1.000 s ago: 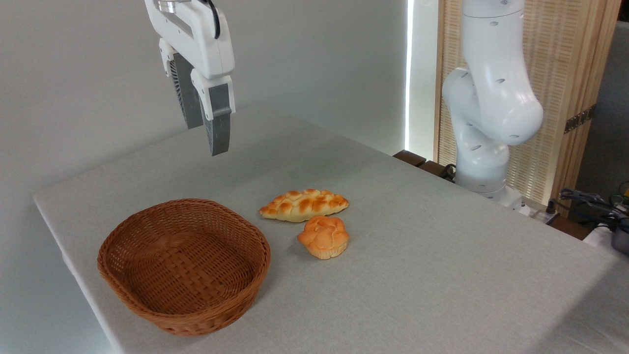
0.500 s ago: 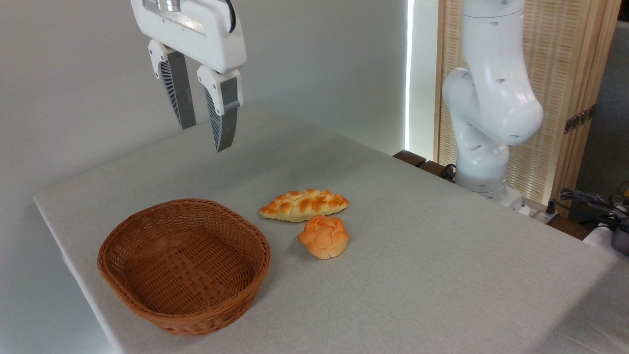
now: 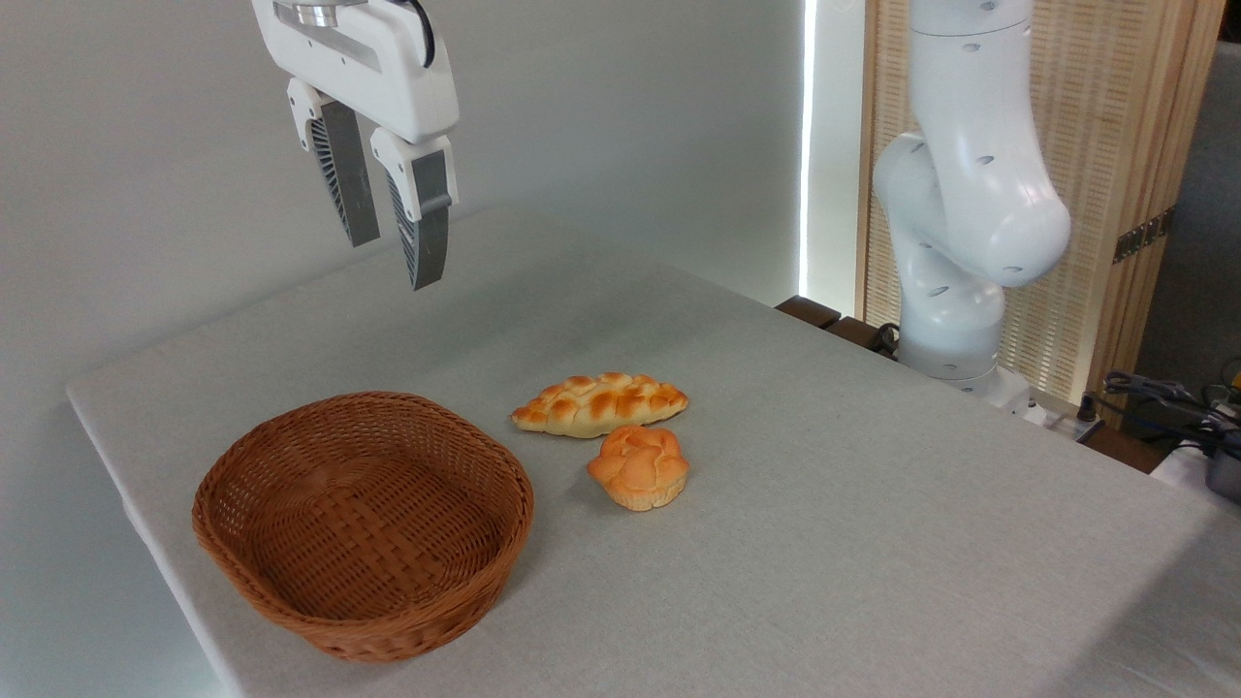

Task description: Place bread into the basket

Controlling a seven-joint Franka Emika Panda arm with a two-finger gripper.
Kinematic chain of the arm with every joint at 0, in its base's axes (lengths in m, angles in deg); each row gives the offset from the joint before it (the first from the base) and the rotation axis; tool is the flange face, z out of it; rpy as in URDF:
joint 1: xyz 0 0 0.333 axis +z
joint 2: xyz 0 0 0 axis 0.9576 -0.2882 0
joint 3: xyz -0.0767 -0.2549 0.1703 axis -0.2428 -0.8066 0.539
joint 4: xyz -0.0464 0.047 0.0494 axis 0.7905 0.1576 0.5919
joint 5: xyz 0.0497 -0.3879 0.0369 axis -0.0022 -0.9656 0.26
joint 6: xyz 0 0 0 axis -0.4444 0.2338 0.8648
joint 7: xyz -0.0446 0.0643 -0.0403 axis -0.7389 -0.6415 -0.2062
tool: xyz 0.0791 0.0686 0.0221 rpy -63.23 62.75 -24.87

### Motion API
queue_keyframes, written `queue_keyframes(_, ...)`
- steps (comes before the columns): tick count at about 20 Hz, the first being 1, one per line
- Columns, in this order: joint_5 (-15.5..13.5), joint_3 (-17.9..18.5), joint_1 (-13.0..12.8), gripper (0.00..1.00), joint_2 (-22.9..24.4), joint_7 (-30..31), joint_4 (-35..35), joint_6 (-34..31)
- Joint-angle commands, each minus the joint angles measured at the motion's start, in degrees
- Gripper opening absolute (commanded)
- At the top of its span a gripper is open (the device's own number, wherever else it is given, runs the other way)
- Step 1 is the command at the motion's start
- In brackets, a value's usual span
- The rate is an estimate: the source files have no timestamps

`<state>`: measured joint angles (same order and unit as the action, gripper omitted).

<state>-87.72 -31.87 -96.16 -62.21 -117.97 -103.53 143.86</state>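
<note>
The bread (image 3: 639, 467), a small round orange-golden bun with a knotted top, lies on the table just right of the basket (image 3: 242, 582). The basket is wide, shallow, brown wicker, with nothing inside it. My gripper (image 3: 393, 262) hangs high above the table's far left part, behind the basket and well away from the bun. Its two grey ribbed fingers (image 3: 423, 233) point down, stand apart and hold nothing.
A longer braided oval loaf (image 3: 599, 403) lies just behind the bun. The arm's white base (image 3: 955, 291) rises at the table's far right edge. Cables and gear (image 3: 1173, 397) sit off the table at the right. The grey cloth-covered table (image 3: 873, 504) ends close to the basket's left side.
The gripper has turned about its vertical axis, so both fingers now show side by side, and it has kept about the same height and drifted a little left. Bun, loaf and basket have not moved.
</note>
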Motion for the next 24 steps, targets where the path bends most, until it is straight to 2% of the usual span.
queue_keyframes(1, 0.5, -0.1, -0.1, 1.0, 0.1, 0.7, 0.1, -0.1)
queue_keyframes(21, 0.7, -0.2, -0.1, 1.0, -0.4, 0.3, 0.2, 0.7)
queue_keyframes(24, 2.8, -1.2, -0.1, 1.0, -0.5, 0.3, -0.1, 0.5)
